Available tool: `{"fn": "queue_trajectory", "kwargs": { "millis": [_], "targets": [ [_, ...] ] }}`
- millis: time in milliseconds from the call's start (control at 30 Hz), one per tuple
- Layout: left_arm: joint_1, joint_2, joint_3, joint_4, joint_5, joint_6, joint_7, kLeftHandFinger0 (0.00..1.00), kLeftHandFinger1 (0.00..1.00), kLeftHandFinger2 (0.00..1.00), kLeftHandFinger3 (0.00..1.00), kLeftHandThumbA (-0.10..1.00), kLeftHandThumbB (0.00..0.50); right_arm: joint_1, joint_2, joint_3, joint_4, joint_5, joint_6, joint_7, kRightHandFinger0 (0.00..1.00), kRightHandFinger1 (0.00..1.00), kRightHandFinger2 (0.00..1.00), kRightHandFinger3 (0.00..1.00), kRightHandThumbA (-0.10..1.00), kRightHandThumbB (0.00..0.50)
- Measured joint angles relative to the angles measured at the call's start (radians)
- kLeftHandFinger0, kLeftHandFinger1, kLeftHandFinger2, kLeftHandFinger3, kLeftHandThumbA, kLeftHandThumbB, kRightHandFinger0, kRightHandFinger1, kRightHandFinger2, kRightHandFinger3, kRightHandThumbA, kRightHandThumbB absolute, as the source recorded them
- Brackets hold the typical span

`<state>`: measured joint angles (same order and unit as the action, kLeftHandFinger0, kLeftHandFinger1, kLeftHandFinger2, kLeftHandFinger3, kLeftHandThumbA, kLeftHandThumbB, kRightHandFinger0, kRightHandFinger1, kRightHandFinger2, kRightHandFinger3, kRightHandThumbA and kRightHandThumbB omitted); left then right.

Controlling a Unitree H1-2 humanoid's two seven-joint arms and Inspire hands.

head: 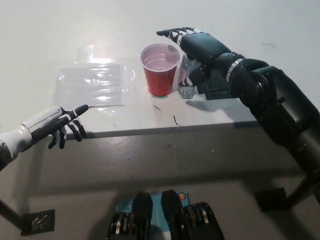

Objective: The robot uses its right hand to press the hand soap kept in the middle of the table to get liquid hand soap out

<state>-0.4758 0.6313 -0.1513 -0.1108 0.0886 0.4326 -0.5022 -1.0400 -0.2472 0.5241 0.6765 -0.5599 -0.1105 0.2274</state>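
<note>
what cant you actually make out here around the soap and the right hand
Head view only:
- Soap bottle: only its clear lower part shows beside the red cup; the right hand covers the top, so the pump is hidden.
- Whether the palm touches the pump: hidden under the hand.
- Any soap coming out: too small to tell.
- Dark item behind the bottle: blocked by the right arm.
- Left hand rests at the table edge, open.

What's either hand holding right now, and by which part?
Nothing is held. The right hand is open, flat over the clear soap bottle beside the red cup, with no fingers around it. The left hand rests open at the table's near edge.
</note>
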Motion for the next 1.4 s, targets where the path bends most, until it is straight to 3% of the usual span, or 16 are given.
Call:
{"fn": "queue_trajectory", "kwargs": {
  "millis": [100,167,300,500,667,733,833,867,933,1000,1067,1233,1400],
  "targets": [
    [-0.006,0.0,0.0,0.0,0.002,0.0,-0.001,0.13,0.21,0.39,0.64,1.0,0.222,0.003,0.001,0.0,0.001,-0.006,0.001,-0.001,1.0,1.0,1.0,1.0,1.0,0.441],
    [-0.015,0.0,0.0,0.0,0.003,0.0,-0.003,0.14,0.21,0.4,0.64,1.0,0.206,0.006,0.003,-0.001,0.002,-0.008,0.001,-0.006,1.0,1.0,1.0,1.0,1.0,0.429],
    [-0.03,0.0,-0.001,0.0,0.002,0.002,-0.004,0.12,0.21,0.39,0.63,1.0,0.207,0.017,0.017,-0.005,0.0,-0.008,-0.006,-0.025,1.0,1.0,1.0,1.0,1.0,0.466],
    [-0.043,0.0,-0.007,0.001,0.005,0.001,-0.008,0.09,0.2,0.39,0.64,1.0,0.207,0.026,0.031,-0.004,-0.012,-0.018,-0.006,-0.037,1.0,1.0,1.0,1.0,1.0,0.426],
    [-0.064,0.0,-0.018,0.011,0.008,0.0,-0.021,0.06,0.17,0.34,0.61,1.0,0.216,0.028,0.042,-0.006,-0.004,-0.022,-0.005,-0.048,1.0,1.0,1.0,1.0,1.0,0.448],
    [-0.075,0.0,-0.021,0.016,0.01,0.0,-0.026,0.06,0.17,0.34,0.61,1.0,0.199,0.027,0.048,-0.006,0.003,-0.025,-0.004,-0.057,1.0,1.0,1.0,1.0,1.0,0.417],
    [-0.084,0.0,-0.021,0.023,0.01,-0.001,-0.031,0.05,0.16,0.33,0.61,1.0,0.202,0.022,0.053,0.0,0.027,-0.038,-0.005,-0.075,1.0,1.0,1.0,1.0,1.0,0.424],
    [-0.087,0.0,-0.021,0.025,0.01,-0.001,-0.031,0.05,0.17,0.34,0.62,1.0,0.2,0.017,0.054,0.003,0.04,-0.045,-0.005,-0.083,1.0,1.0,1.0,1.0,1.0,0.401],
    [-0.089,0.0,-0.02,0.027,0.009,-0.001,-0.031,0.05,0.16,0.34,0.62,1.0,0.202,0.005,0.054,0.014,0.065,-0.059,-0.005,-0.092,1.0,1.0,1.0,1.0,1.0,0.416],
    [-0.089,0.0,-0.021,0.028,0.009,-0.001,-0.032,0.05,0.17,0.35,0.63,1.0,0.199,-0.004,0.054,0.027,0.084,-0.073,-0.005,-0.103,1.0,1.0,1.0,1.0,1.0,0.482],
    [-0.09,0.0,-0.021,0.028,0.01,-0.001,-0.033,0.05,0.17,0.35,0.63,1.0,0.21,-0.012,0.054,0.04,0.109,-0.089,-0.005,-0.12,1.0,1.0,1.0,1.0,1.0,0.498],
    [-0.099,0.0,-0.021,0.028,0.011,-0.001,-0.042,0.05,0.17,0.35,0.62,1.0,0.226,-0.02,0.058,0.056,0.157,-0.116,-0.008,-0.163,1.0,1.0,1.0,1.0,1.0,0.5],
    [-0.109,0.001,-0.021,0.028,0.013,-0.001,-0.046,0.08,0.18,0.36,0.62,1.0,0.205,-0.02,0.066,0.067,0.184,-0.135,-0.012,-0.204,1.0,1.0,1.0,1.0,1.0,0.5]
  ]
}}
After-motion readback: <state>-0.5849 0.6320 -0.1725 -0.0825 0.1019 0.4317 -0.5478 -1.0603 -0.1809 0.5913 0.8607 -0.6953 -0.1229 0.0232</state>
